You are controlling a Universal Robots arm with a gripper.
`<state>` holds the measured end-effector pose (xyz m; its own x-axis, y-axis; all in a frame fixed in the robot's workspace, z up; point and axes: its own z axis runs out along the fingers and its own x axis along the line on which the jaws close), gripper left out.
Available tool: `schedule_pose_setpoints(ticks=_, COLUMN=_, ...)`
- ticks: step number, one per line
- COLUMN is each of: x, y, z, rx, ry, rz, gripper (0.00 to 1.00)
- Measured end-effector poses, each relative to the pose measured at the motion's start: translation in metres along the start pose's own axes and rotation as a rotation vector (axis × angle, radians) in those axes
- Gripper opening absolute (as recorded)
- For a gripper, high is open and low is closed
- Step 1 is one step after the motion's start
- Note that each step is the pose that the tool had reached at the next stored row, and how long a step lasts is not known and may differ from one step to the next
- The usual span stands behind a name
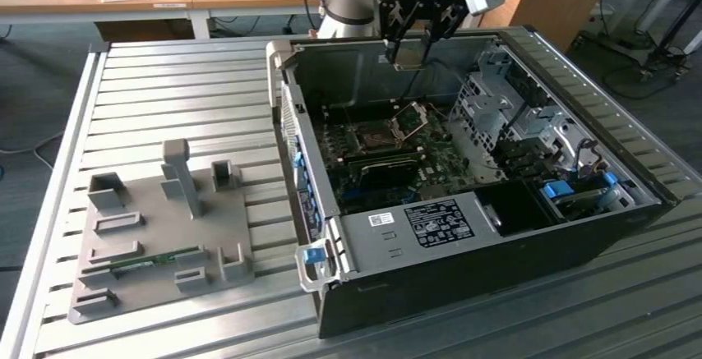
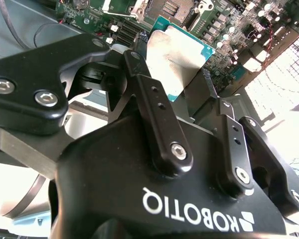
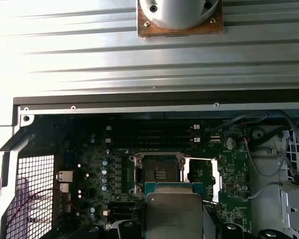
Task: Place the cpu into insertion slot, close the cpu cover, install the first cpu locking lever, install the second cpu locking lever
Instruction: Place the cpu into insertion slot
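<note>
My gripper (image 1: 415, 40) hangs over the open computer case, above its motherboard, shut on the cpu (image 1: 406, 55). Its silvery top with a green rim shows between the black fingers (image 2: 154, 109) in both wrist views (image 2: 177, 52) (image 3: 173, 209). Below lies the insertion slot (image 1: 376, 137) (image 3: 159, 174) on the motherboard, bare. The cpu cover (image 1: 413, 117) (image 3: 205, 174) stands tipped up on its hinge beside the slot, towards the exterior view's right. The cpu is well above the slot and touches nothing else.
The case walls (image 1: 288, 121) ring the motherboard. A drive cage (image 1: 515, 112) and cables stand at the exterior view's right. On the slatted table (image 1: 164, 88), at the exterior view's left, sits a grey fixture plate (image 1: 154, 211) holding a memory stick (image 1: 143, 264).
</note>
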<state>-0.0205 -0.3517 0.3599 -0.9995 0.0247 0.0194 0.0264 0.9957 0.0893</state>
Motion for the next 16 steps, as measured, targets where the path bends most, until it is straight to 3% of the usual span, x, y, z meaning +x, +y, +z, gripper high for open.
schedule_pose_setpoints(ticks=16, x=-0.0001, y=-0.0005, z=0.0060, rx=0.0000, ry=0.0000, rz=0.000, gripper=0.54)
